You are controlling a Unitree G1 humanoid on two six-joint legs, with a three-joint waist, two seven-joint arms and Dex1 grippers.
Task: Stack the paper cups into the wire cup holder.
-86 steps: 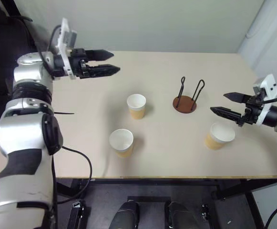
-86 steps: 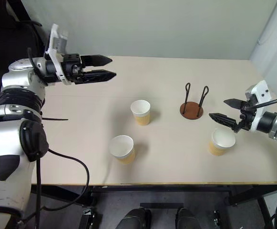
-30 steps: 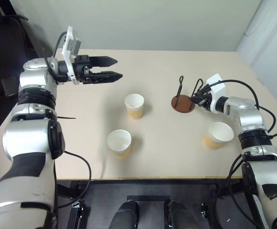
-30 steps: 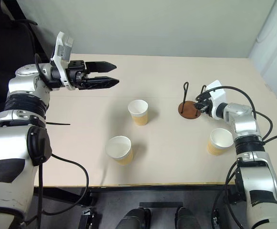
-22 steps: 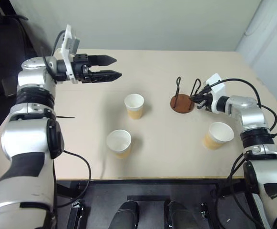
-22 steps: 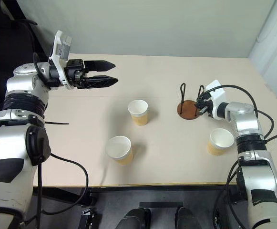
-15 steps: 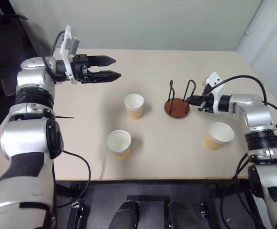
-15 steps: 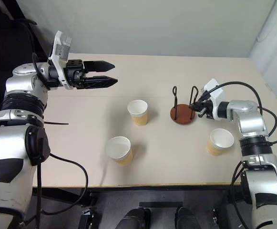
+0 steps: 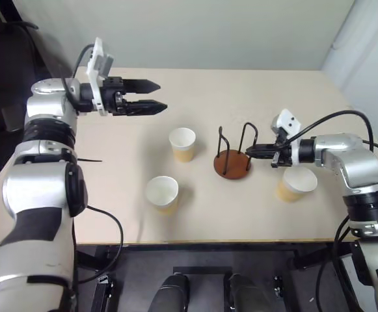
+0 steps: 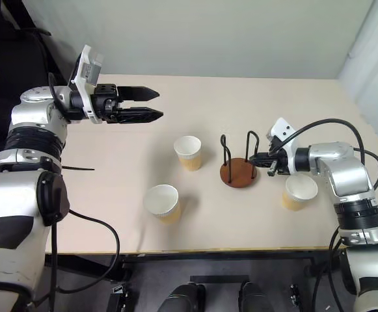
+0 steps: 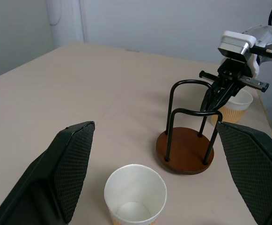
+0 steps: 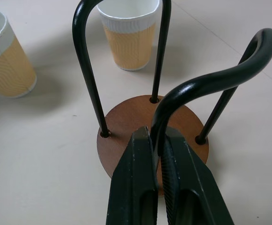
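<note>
Right claw (image 12: 157, 187) clamped on one wire loop of the wire cup holder (image 9: 233, 162), apparently so the stand could be dragged by its frame without tipping. Sat upright mid-table (image 9: 254, 91) between one cup (image 9: 182, 143) and another (image 9: 295, 184) just beside the right claw; third cup (image 9: 162, 194) nearer the front edge. Left claw (image 9: 146, 95) held wide open and empty, raised over the far left. Plenty of bare table behind the holder; front edge close to two cups.
</note>
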